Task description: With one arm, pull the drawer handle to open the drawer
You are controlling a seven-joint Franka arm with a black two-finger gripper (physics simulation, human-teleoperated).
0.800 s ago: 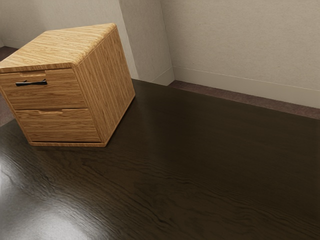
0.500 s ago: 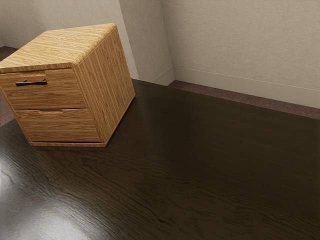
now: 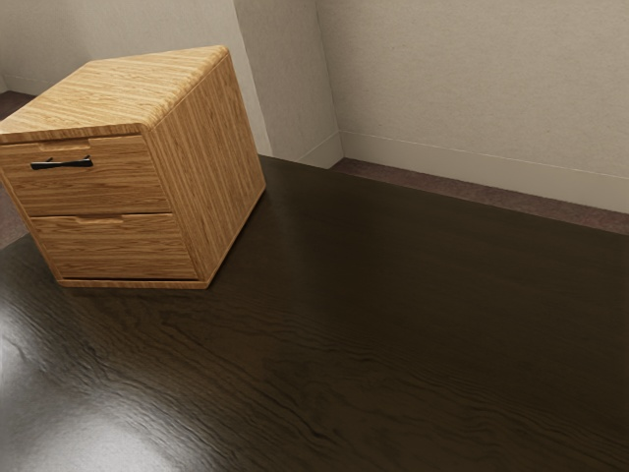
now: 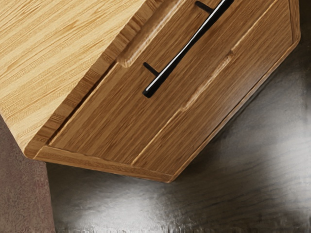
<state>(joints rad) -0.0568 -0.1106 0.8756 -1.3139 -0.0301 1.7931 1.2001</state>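
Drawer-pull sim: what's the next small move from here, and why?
Probably advance toward the black handle of the top drawer and line up on its bar. The drawer front sits flush with the cabinet, so it looks shut. The wrist view takes in most of the front from a distance, with nothing touching the handle.

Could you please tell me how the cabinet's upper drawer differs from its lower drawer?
The upper drawer carries a black bar handle; the lower drawer has none. The upper drawer sits just under the cabinet top, the lower drawer just above the table. Both are light grained wood and look shut.
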